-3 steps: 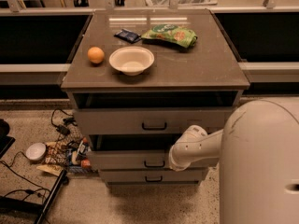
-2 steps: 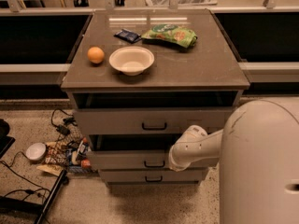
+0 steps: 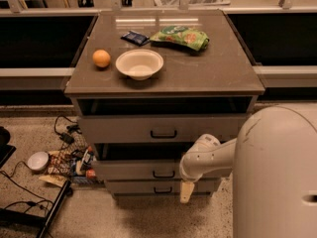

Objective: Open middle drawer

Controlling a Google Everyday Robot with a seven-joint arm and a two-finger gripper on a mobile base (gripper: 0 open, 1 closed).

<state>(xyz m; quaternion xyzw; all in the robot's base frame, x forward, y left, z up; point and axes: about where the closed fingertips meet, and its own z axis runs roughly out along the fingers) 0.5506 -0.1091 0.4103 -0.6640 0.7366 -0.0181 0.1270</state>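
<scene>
claw (image 3: 186, 191) under worktop (image 3: 213, 78) front edge; middle drawer (image 3: 131, 170) handle (image 3: 163, 174) just left, horizontal; claw state: cannot tell.

Speckled floor (image 3: 109, 217) all along the bottom, with a tangle of black cables (image 3: 64, 132) and a heap of clutter (image 3: 74, 161) around 8 o'clock. Grey cabinet (image 3: 119, 129) with a brown worktop (image 3: 213, 68) sits dead centre. Dark recesses (image 3: 39, 38) at 10 and 2 o'clock, pale ledge (image 3: 34, 72) under each. Pincer (image 3: 186, 194) hangs around 5 o'clock, low in front of the cabinet.
</scene>
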